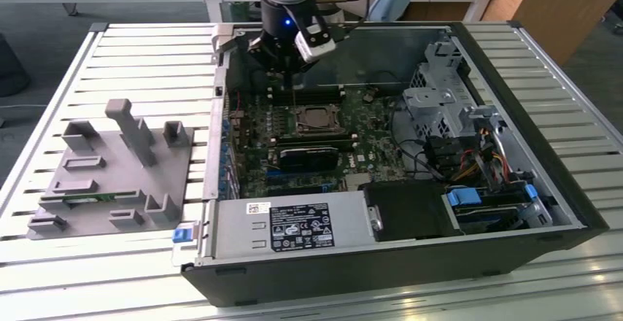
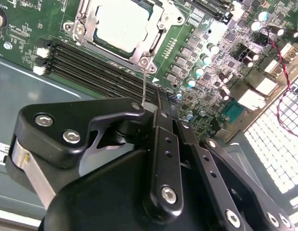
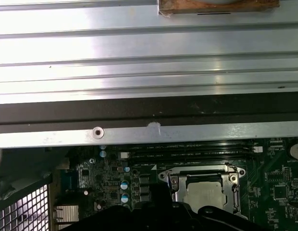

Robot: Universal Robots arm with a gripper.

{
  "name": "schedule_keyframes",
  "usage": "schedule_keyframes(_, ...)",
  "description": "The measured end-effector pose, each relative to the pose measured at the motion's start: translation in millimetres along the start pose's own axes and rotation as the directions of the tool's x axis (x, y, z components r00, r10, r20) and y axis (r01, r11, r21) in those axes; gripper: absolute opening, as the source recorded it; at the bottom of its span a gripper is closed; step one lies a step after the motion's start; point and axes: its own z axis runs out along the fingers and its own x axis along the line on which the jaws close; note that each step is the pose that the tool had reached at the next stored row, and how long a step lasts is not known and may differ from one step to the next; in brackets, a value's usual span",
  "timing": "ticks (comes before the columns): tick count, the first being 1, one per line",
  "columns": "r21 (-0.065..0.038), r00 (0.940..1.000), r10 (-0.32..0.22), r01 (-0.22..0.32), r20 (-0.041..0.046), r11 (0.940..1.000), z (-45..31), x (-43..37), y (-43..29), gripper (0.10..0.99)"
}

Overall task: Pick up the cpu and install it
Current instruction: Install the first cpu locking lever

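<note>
The cpu (image 1: 314,121) lies flat in the socket in the middle of the green motherboard (image 1: 370,128) inside the open computer case. Its silvery top (image 2: 121,24) is ringed by the metal socket frame in both wrist views (image 3: 204,195). My gripper (image 1: 292,71) hangs over the board just behind the socket, toward the case's far wall. Its black fingers (image 2: 161,125) meet at the tip (image 2: 156,98), closed on nothing, beside a thin metal socket lever (image 2: 145,82) that rises from the socket's corner. The cpu is not in the gripper.
Black memory slots (image 2: 91,62) run beside the socket. A black heatsink block (image 1: 309,155) sits in front of it. The power supply (image 1: 292,226) and drive bays (image 1: 486,190) fill the near and right parts of the case. A grey parts fixture (image 1: 112,175) stands on the slatted table at the exterior view's left.
</note>
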Motion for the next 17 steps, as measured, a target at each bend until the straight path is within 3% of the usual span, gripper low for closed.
schedule_keyframes(17, 0.0, 1.0, 0.0, 0.0, 0.0, 1.0, 0.4, -4.3, 0.2, 0.11)
